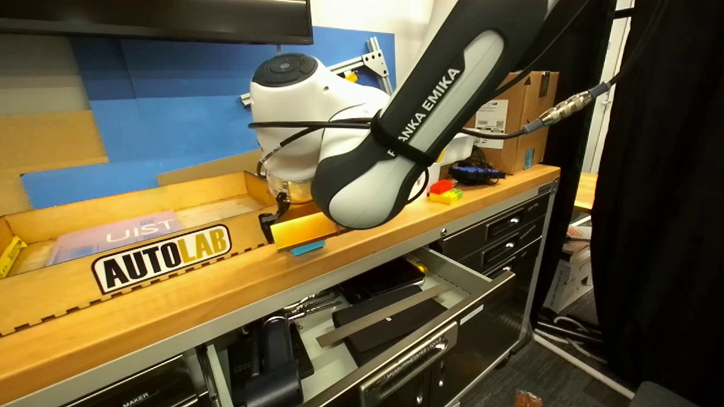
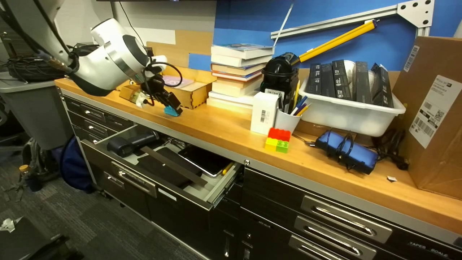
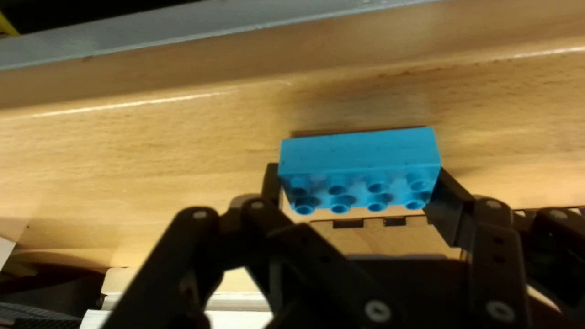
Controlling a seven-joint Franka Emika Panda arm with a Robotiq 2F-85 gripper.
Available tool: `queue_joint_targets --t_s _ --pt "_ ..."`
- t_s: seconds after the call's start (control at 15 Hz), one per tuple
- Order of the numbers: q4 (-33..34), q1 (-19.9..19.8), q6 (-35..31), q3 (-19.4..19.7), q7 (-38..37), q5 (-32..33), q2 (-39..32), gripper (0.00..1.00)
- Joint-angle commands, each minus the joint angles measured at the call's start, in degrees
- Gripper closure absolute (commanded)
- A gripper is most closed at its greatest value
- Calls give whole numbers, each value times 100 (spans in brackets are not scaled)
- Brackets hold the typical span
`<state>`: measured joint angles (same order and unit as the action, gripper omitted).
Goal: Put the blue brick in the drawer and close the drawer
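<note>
Blue brick (image 3: 358,153) clamped in tool (image 3: 358,188) over wooden worktop (image 2: 213,124); drawer (image 2: 186,203) open; carpeted floor (image 2: 108,224).

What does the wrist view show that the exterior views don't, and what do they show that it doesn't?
Only the wrist view clearly shows two rows of round bumps on the blue brick, with a black fingertip at each short end. Only the exterior views show the front of the open drawer, the red, yellow and green toy bricks and the cardboard box. All share the blue brick, the gripper and the wooden tabletop.
</note>
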<state>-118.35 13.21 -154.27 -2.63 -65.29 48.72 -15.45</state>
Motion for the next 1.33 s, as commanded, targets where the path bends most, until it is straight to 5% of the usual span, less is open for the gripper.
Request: queue_joint_targets --t_s 0.0,0.53,1.2,1.27 --pt "-503 -210 -34 -151 623 -478 383 50" --pt "-2364 -670 278 -35 3497 -2790 1845 50" --pt "-3189 -890 -641 -28 2867 -2006 1844 50" --pt "-3218 -890 -687 -30 2739 -1902 1842 7"
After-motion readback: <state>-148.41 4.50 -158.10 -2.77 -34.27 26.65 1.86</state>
